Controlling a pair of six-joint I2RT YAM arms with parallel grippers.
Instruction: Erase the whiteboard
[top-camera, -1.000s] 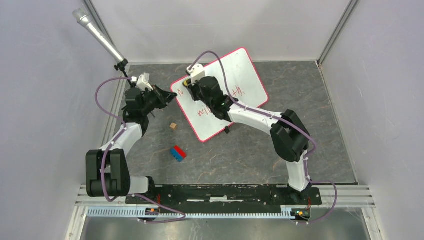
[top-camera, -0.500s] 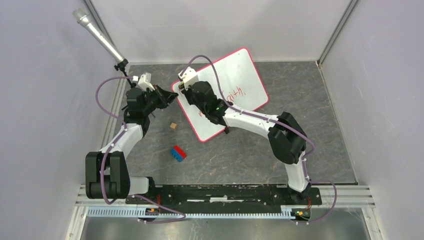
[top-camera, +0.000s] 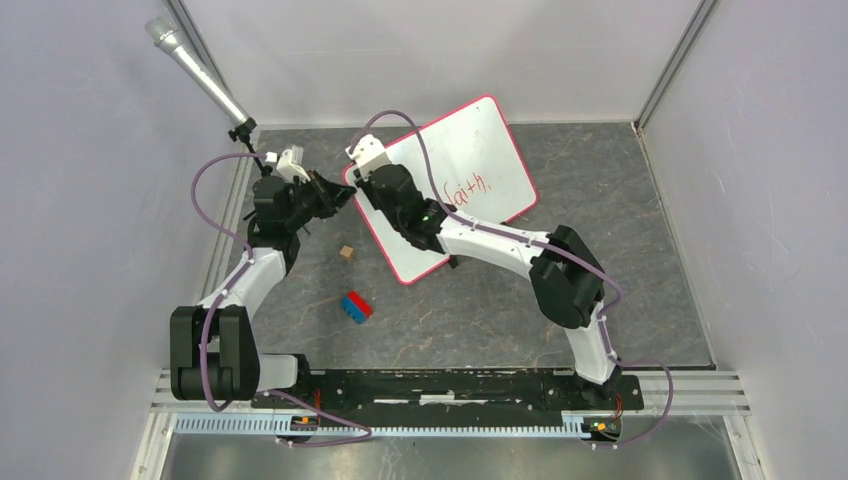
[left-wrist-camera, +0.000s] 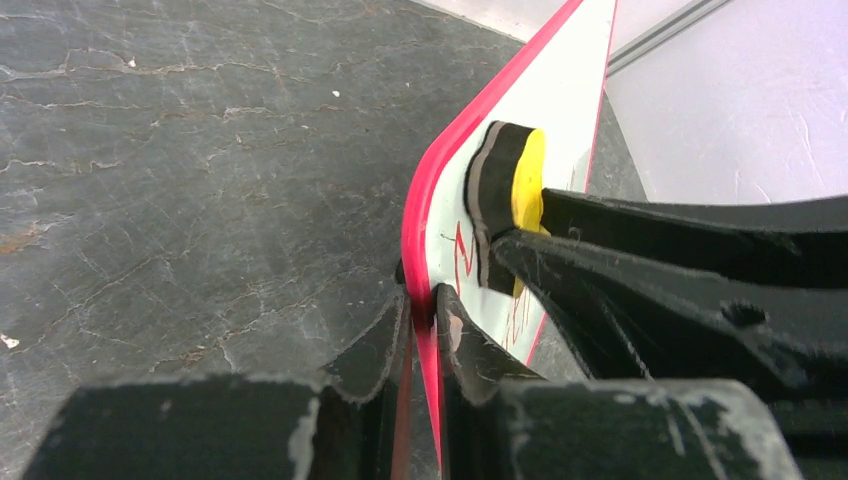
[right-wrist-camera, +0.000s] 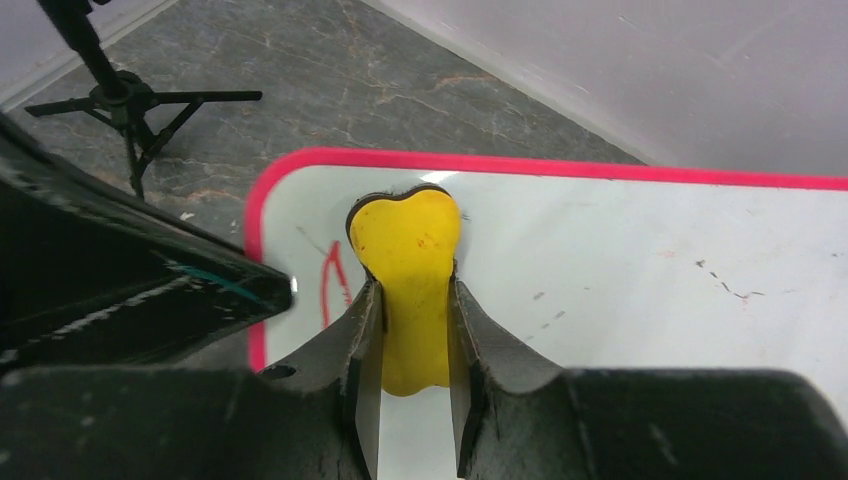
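Overhead and wrist views of the two-arm rig. The whiteboard (top-camera: 480, 150), white with a thin red-pink rim, sits skewed in the far middle of the table (top-camera: 620, 250), with one rounded corner close to the far edge and its left corner pointing toward the table's left edge. The left end effector (left-wrist-camera: 424, 305) is clamped on the rim at that left corner, one finger on each face of the board. The right end effector (right-wrist-camera: 412, 300) reaches across the board from the right and is closed on a yellow eraser (right-wrist-camera: 405, 235); the left wrist view shows the eraser's dark felt layer lying against the white face just inside the held corner. A short red stroke (right-wrist-camera: 333, 280) lies just beside the eraser, and a line of red writing (top-camera: 465, 187) lies nearer the board's centre. A microphone (top-camera: 195, 70) on a small black tripod stands at the far-left corner of the table. A small wooden cube (top-camera: 346, 252) and a red-and-blue brick (top-camera: 355, 306) lie on the table nearer the arms, both apart from the board.
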